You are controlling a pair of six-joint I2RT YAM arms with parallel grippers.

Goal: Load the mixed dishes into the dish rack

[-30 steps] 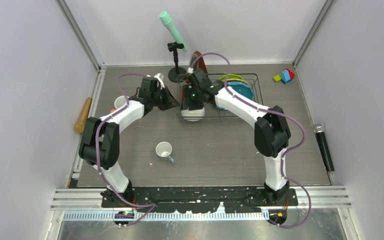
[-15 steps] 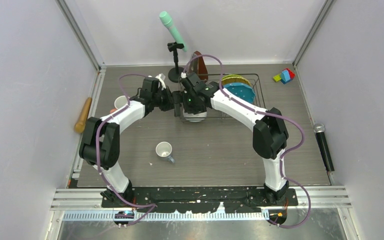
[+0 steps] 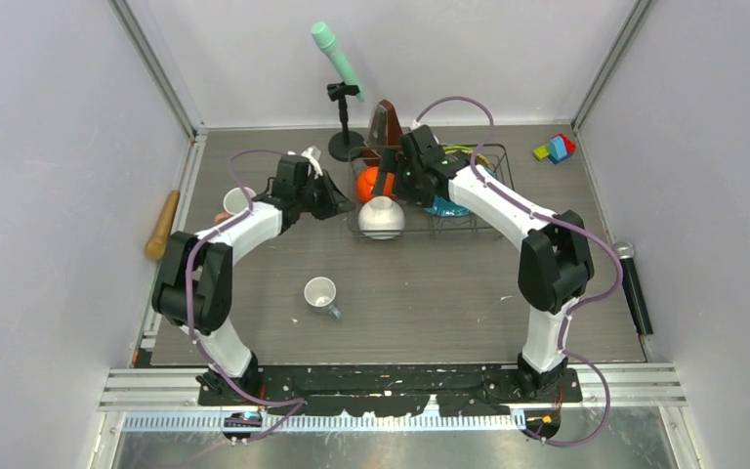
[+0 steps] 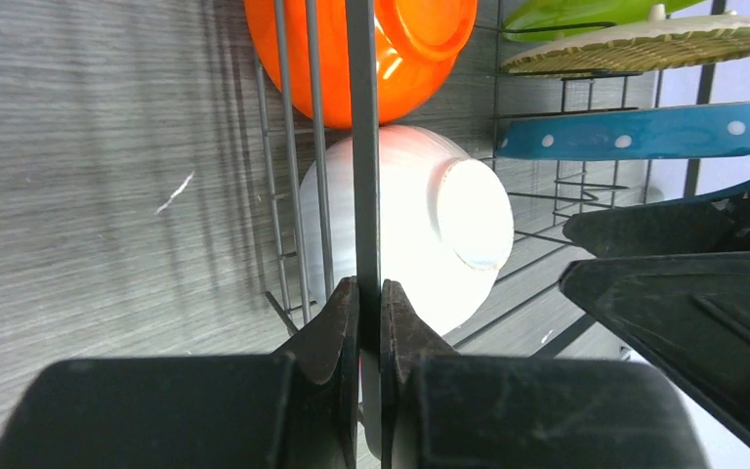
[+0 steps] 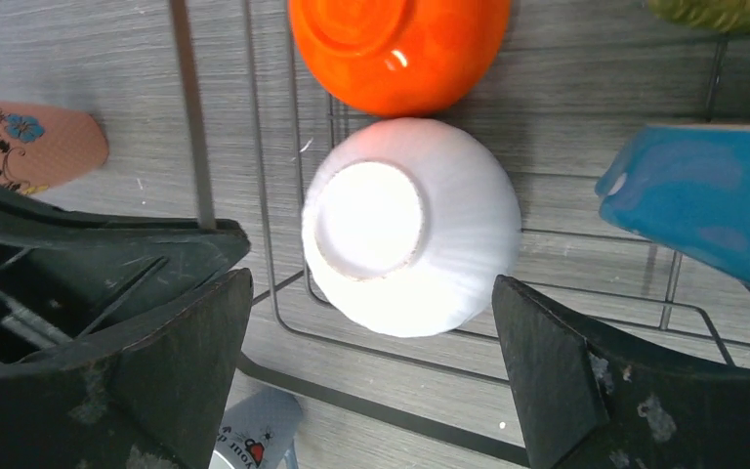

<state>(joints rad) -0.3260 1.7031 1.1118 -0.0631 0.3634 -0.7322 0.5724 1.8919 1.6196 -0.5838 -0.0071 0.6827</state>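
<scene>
One wrist-only detail: left end effector (image 4: 369, 293) clamped on dish rack (image 4: 361, 147) wire. Right end effector (image 5: 371, 293) gapes over white bowl (image 5: 410, 225), orange bowl (image 5: 400, 49) at its 12 o'clock.

**Dish rack** (image 3: 488, 164): stood far centre on the table (image 3: 430, 293).
- In it, near-left corner: upturned bowl (image 3: 381, 217), with the second bowl (image 3: 368, 183) just behind.
- In it, right half: three plates on edge, front to back: nearest plate (image 4: 635, 137), middle plate (image 4: 645, 44), rearmost plate (image 4: 586, 15).

**Around the rack**
- Metronome (image 3: 385, 122): behind the far-left corner.
- Microphone stand (image 3: 342, 149): left of the metronome.
- Mug (image 3: 235, 201): left of the rack.
- Cup (image 3: 321, 293): in front, mid-table.

**At the table's edges**
- Rolling pin (image 3: 164, 225): left edge.
- Blocks (image 3: 556, 148): far-right corner.
- Handheld microphone (image 3: 633, 283): right edge.
</scene>
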